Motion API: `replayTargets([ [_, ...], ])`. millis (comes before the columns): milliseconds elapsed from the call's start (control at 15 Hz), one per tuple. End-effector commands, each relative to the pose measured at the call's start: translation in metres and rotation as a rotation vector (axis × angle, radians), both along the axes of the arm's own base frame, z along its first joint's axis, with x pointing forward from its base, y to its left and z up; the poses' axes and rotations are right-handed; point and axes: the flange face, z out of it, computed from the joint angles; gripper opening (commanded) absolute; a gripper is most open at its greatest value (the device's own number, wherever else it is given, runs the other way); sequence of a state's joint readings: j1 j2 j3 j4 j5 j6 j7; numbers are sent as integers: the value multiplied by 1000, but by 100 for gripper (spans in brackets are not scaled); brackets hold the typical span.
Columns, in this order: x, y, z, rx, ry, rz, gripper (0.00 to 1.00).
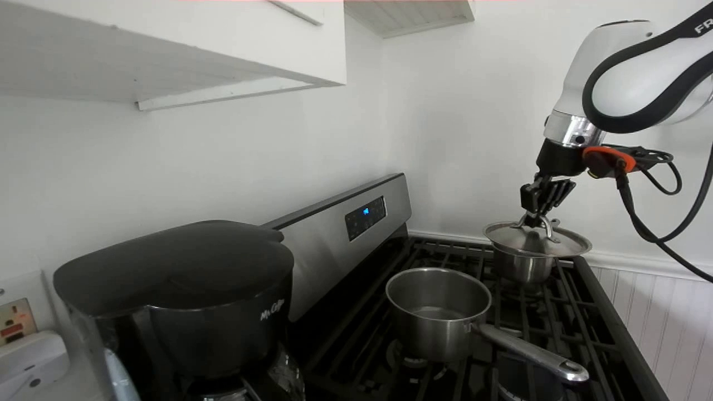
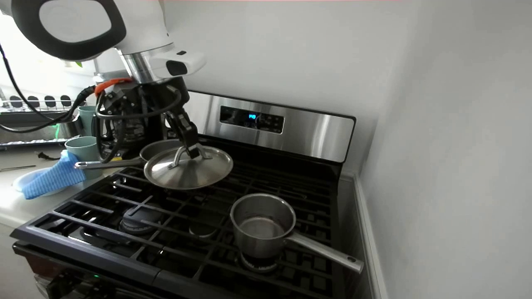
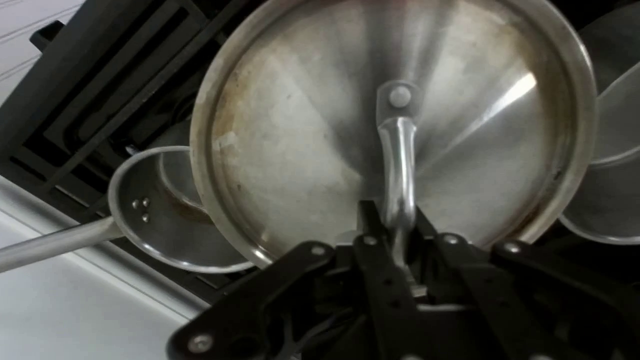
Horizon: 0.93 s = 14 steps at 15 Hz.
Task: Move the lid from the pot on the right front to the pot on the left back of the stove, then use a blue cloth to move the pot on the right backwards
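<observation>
Presently clamped in the gripper [image 3: 395, 207] by the arched handle [image 3: 400, 165]: the steel lid [image 2: 193, 174]. Drawn in at the jaws to about the thickness of that handle, with the fingers [image 3: 377, 250] on either side of the metal. Held in the air over the stove [image 2: 91, 256] at a slight slant, between the two pots and apart from both; in the wrist view, overlapping part of each opening and browned near the edge.

Upright on the right side of the stove: the right pot [image 2: 257, 243], uncovered, with a long handle [image 2: 324, 250] pointing toward the wall [image 2: 449, 145]. Visible inside, a metal base, plus brownish staining low down and rivets on the inner side in the wrist view.

Farther back on the left: the left pot [image 1: 429, 340], likewise upright and uncovered, with plain steel sides and base showing. Partly behind the lid in an exterior view, with a similar handle [image 2: 129, 162] aimed away from the backsplash [image 1: 328, 245].

Past the stove, on the counter [image 2: 25, 155]: the blue cloth [image 2: 56, 176], draped over a pale dish [image 2: 20, 182], just beside a teal cup [image 2: 85, 150]. Impossible to tell the contents of dish or cup. Nearest to the lens in an exterior view: a black coffee maker [image 1: 178, 267].
</observation>
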State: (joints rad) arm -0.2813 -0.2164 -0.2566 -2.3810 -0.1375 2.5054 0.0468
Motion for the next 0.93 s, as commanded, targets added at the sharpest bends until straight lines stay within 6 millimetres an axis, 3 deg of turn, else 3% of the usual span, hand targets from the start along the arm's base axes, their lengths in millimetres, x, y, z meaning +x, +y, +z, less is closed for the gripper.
replayTargets([
  [0, 14, 37, 6, -1, -40, 109, 4],
  [467, 49, 120, -1, 12, -38, 380, 4],
  [667, 60, 141, -6, -12, -43, 476, 4],
  [867, 68, 149, -16, -40, -51, 532, 4],
])
